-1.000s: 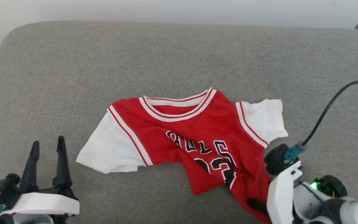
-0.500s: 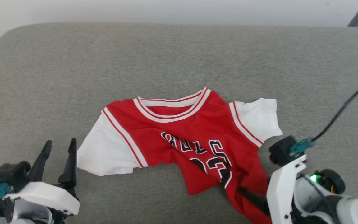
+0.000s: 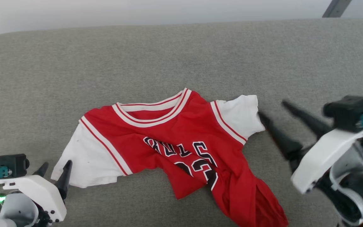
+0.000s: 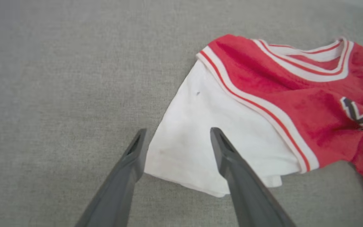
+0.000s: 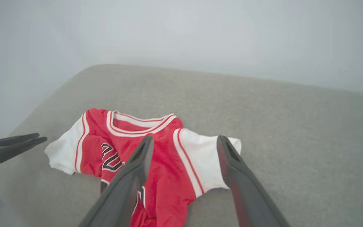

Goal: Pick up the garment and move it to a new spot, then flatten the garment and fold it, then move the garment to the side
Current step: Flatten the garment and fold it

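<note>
The garment (image 3: 172,129) lies rumpled, collar away from the robot, on the grey padded surface (image 3: 74,63). The left gripper (image 3: 57,163), fingers (image 3: 64,179) apart, sits just beside one white sleeve; the right gripper (image 3: 272,108), spread and empty, sits near the other.

So what I'm working over is a big grey cushion (image 3: 181,56) with a coarse woven cover, and it runs out flat under and ahead of my left gripper (image 4: 178,130) and right gripper (image 5: 185,137), rounding off at its far edge and at the corner off to the left of my right gripper. Past that far edge, straight ahead of my right gripper, there's a plain pale wall (image 5: 181,31), kinda hazy. Oh and a slanted grey bar (image 3: 336,8) pokes in beyond the cushion, up and to the right of my right gripper, can't tell what it is.
</note>
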